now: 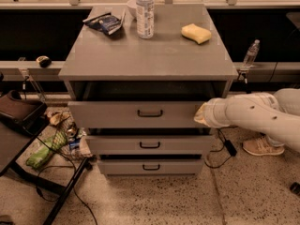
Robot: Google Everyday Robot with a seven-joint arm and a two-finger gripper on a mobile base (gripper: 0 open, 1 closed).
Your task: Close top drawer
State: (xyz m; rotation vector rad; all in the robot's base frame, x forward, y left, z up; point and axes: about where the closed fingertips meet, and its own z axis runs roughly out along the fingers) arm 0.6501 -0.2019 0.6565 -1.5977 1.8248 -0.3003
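The top drawer (112, 115), at frame centre, stands partly out of the grey table (140, 60), with a dark gap above its front panel and a black handle (150, 113) at mid-panel. The hand (200, 115), on a white arm (248, 116) entering from the right, lies against the right end of that panel; whether it is apart or together cannot be told. A bottle (145, 6) and a yellow sponge (196, 33) stand on the table.

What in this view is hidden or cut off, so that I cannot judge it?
- Camera view: inside of the top drawer, hidden by the cabinet top and shadow.
- Camera view: whether the gripper, at the drawer front's right end, touches it; the wrist hides this.
- Camera view: the arm, cut off by the right edge.
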